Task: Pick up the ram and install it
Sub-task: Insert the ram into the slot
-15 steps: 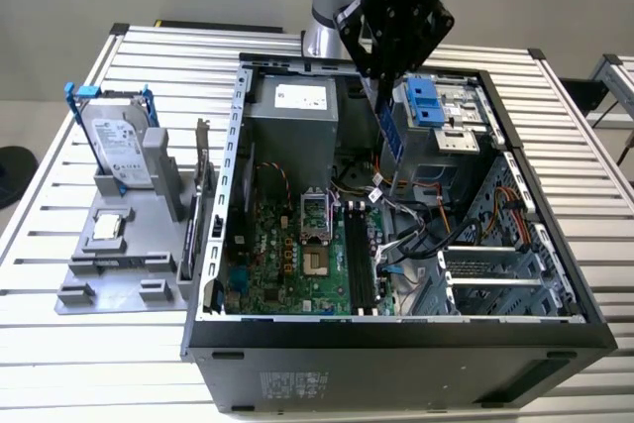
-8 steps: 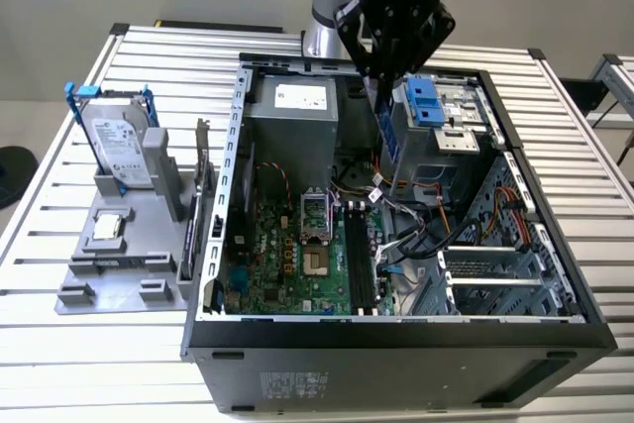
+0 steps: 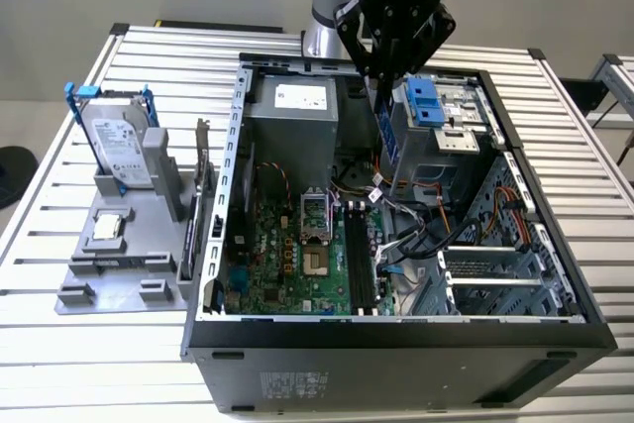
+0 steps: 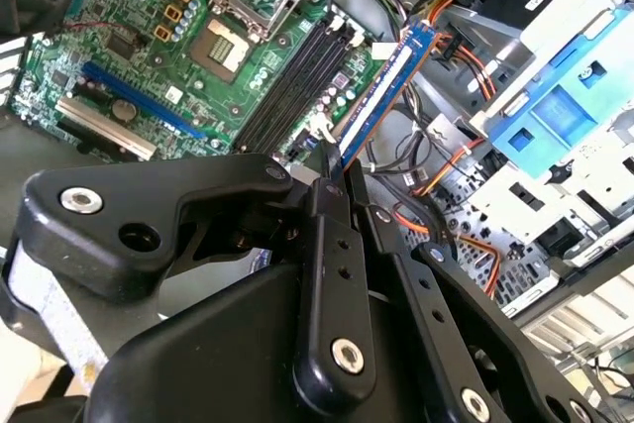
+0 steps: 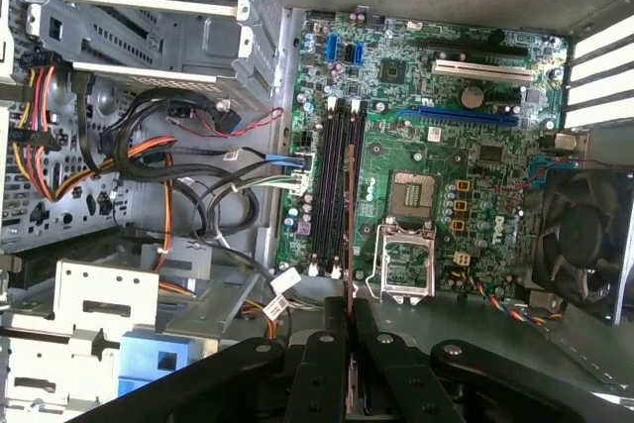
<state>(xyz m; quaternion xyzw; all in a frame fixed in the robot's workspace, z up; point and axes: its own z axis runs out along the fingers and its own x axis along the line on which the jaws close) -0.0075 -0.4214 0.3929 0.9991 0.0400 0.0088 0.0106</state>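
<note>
My gripper point(image 3: 384, 81) hangs over the open computer case point(image 3: 213, 245), shut on the ram point(image 3: 387, 131), a thin blue stick pointing down from the fingers. In the second wrist view the ram point(image 4: 384, 91) reaches out from the gripper point(image 4: 337, 180) above the motherboard. Seen edge-on in the first wrist view, the ram point(image 5: 348, 245) lies along the black memory slots point(image 5: 332, 185) in front of the gripper point(image 5: 352, 329). The stick is above the slots point(image 3: 359, 264) and apart from them.
A silver hard drive point(image 3: 119, 141) in a blue-handled bracket and a square processor chip point(image 3: 107, 228) sit on a grey holder point(image 3: 74, 294) at the exterior view's left. Inside the case are a bare processor socket point(image 3: 312, 235), bundled cables point(image 3: 416, 235), a blue drive bay point(image 3: 426, 101) and a fan point(image 5: 584, 235).
</note>
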